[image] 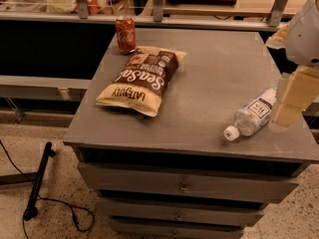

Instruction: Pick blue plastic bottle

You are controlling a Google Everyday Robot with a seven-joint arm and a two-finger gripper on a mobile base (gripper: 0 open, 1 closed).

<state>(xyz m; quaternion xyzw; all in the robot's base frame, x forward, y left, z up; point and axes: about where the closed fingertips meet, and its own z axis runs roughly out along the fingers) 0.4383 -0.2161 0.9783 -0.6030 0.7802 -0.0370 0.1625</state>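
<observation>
camera view shows the gripper (288,111) hanging well above the far right end of the cabinet top (214,78), at the end of a white arm that enters from the upper right. whether it is apart or together i cannot tell; it seems to hold nothing.

the bottle (251,114) lies on its side just beside the gripper, on the side toward the chips bag (142,81). its long axis runs on a diagonal. the white cap (231,132) points away from the gripper toward the front edge of the top, and the base end passes behind the gripper and is hidden there. touching or just apart, i cannot say.

the coming move likely turns on this: the gripper is at the bottle's base end rather than over its middle, so it probably needs a short shift along the axis toward the label, closing across the axis. the can (125,34) stands well apart, past the bag.
</observation>
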